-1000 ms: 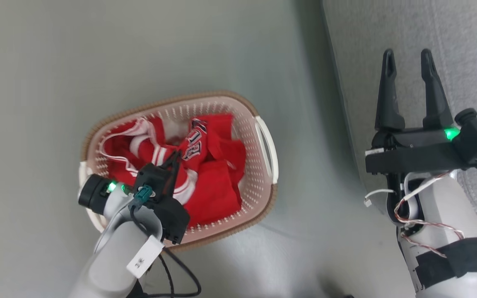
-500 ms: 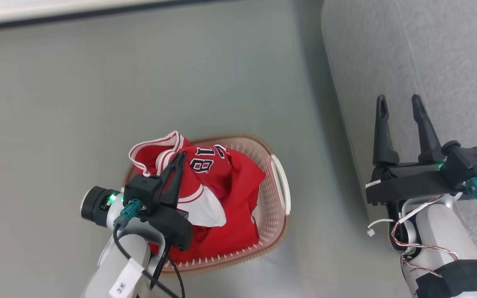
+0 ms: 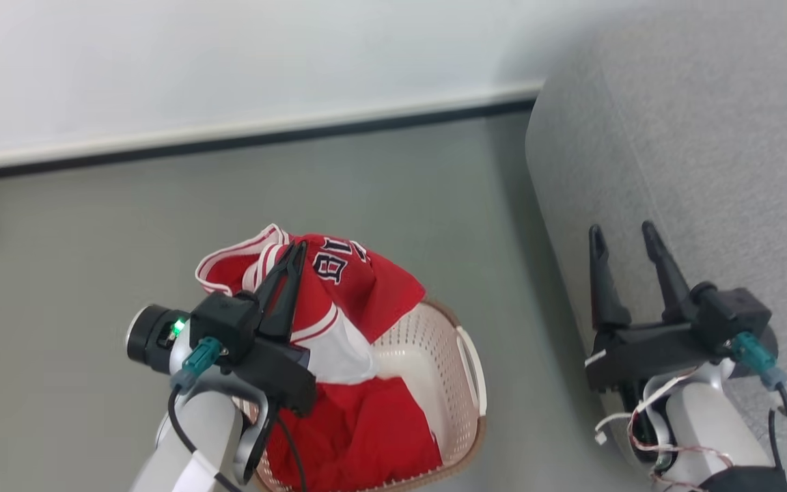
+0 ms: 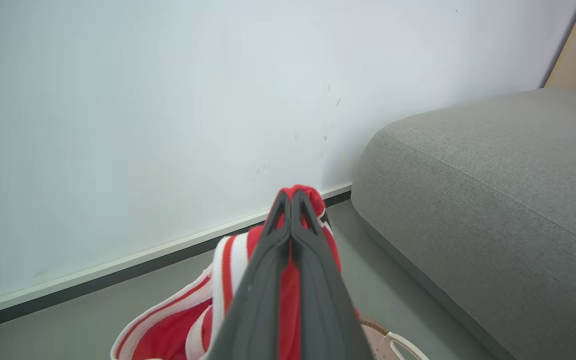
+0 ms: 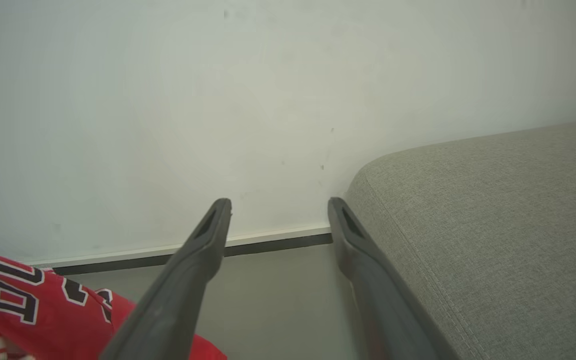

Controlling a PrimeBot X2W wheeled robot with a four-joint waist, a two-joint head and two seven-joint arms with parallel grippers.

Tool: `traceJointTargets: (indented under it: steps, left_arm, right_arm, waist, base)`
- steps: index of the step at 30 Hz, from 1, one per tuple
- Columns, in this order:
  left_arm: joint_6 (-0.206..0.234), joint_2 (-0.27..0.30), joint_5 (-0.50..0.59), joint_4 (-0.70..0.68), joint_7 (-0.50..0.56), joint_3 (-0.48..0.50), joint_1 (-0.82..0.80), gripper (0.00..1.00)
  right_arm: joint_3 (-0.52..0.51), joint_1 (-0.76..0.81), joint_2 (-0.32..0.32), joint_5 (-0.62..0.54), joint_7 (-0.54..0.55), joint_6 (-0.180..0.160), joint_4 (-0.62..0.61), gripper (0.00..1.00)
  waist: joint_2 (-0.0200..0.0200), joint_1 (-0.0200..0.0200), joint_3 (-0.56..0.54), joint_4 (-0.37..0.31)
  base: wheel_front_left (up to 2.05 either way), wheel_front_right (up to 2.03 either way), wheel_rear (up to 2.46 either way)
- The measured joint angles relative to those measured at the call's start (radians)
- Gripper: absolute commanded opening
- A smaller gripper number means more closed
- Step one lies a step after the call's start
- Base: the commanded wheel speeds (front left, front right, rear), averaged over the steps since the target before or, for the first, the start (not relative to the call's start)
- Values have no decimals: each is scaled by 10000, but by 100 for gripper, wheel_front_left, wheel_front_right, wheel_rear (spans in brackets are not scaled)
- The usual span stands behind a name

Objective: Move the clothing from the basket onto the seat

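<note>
Jaws clenched tight on the left gripper (image 3: 294, 249), its fingertips pressed together on a fold of the jersey (image 3: 359, 280). The jaws of the right gripper (image 3: 622, 230) stand apart and grasp nothing, poised over the near left edge of the seat (image 3: 708, 137).

The jersey hangs from the pinch above the far left part of the basket (image 3: 427, 342), which sits on the floor (image 3: 400, 178) left of the seat. Its white-lined lower part trails down inside, over the plain red piece (image 3: 366, 430) lying in the near part of the basket.

The step in hand looks like the lift out of the basket. To do it well, raise the jersey until its tail clears the rim, or it may tug the light basket or drag the other piece out. Then swing it across the floor gap and well past the seat's rounded edge before letting go, keeping clear of the idle right gripper.
</note>
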Motion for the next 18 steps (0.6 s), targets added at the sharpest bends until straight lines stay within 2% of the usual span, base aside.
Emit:
traceJointTargets:
  steps: [11,18]
  left_arm:
    - [-167,234,-56,-414,0,21,793,0]
    - [-174,303,-73,-855,0,-125,977,0]
  right_arm:
    - [525,885,48,-81,0,393,566,100]
    - [815,1299,50,-153,0,571,548,100]
  waist:
    - [1,1,-1798,-76]
    - [0,1,-2501,-132]
  base:
    - [0,0,0]
    - [0,0,0]
